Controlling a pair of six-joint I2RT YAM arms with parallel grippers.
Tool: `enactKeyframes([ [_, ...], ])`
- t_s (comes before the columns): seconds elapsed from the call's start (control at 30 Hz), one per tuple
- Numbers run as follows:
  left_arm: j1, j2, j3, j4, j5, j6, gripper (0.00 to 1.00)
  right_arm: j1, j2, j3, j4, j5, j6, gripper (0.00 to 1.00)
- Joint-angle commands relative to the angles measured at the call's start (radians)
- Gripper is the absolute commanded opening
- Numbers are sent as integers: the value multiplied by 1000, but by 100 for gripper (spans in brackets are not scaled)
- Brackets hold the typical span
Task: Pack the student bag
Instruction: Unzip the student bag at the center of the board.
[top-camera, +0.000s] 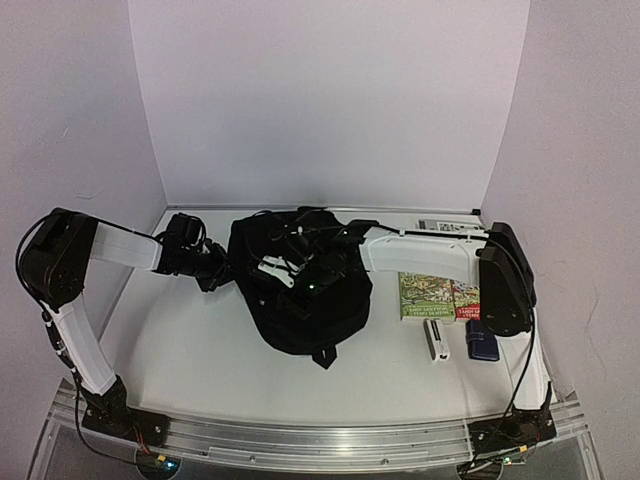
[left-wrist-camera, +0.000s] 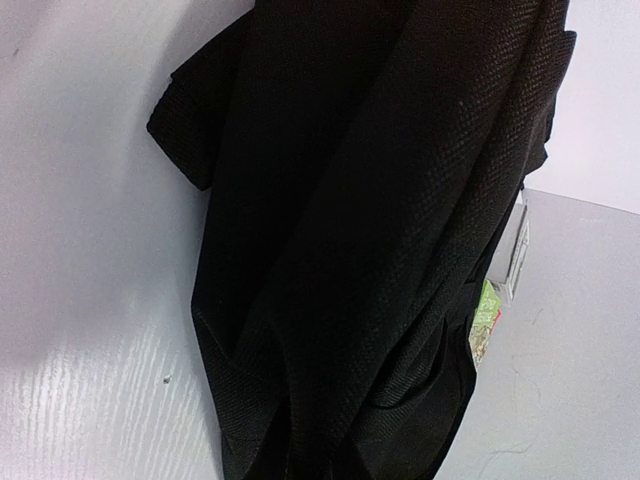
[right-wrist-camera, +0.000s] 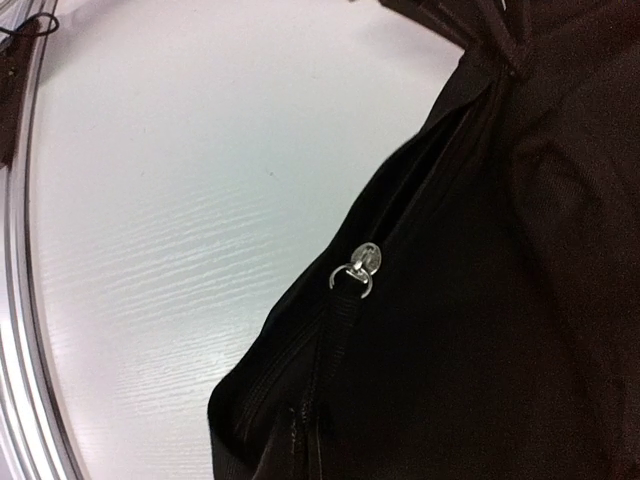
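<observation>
1. Two arms reach inward from the near corners of the white table (top-camera: 190, 350). Both end at the large black soft fabric backpack (top-camera: 300, 320), which lies slumped at the table's centre.
2. Left arm: the upper link rises from the base to a raised elbow at far left, and the white forearm runs rightward. The left gripper (top-camera: 210, 268) meets the backpack's left edge. Its wrist view shows mostly black weave (left-wrist-camera: 380, 250) and just the dark fingertips at the bottom edge, so I cannot tell whether it is open or closed.
3. Right arm: the elbow is up at the right side and the white forearm is stretched leftward. The right gripper (top-camera: 292, 272) sits over the backpack's upper middle. Its wrist view shows black fabric (right-wrist-camera: 480, 330) and a small silver metal zip pull (right-wrist-camera: 357, 270). The fingers are out of frame, so I cannot tell its state.
4. Right of the backpack and apart from it lie two paperback books with green illustrated covers (top-camera: 425, 295), a small white oblong object (top-camera: 435, 340) and a small dark-blue case (top-camera: 482, 343).
</observation>
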Motion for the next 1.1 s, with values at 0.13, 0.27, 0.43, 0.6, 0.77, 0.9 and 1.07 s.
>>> enactKeyframes([
  [0.13, 73, -41, -6, -3, -39, 1, 0, 10, -170, -152, -35, -12, 9, 0],
  [0.27, 104, -47, 6, -29, -31, 34, 0, 11, -226, -222, -35, -14, 11, 0],
  [0.43, 86, -87, 22, -40, 8, 93, 23, 11, -214, -199, -35, -35, 39, 0],
  [0.6, -41, -180, -24, -91, -39, 129, 68, 22, -147, -99, -42, -78, 85, 0],
  [0.77, -99, -300, -169, -58, -52, 47, 69, 49, -97, -15, -51, -90, 99, 0],
  [0.9, -149, -379, -239, -58, -97, -5, 70, 70, -66, 37, -56, -85, 102, 0],
  [1.07, -184, -431, -267, -89, -128, -41, 72, 80, -36, 83, -61, -82, 120, 0],
])
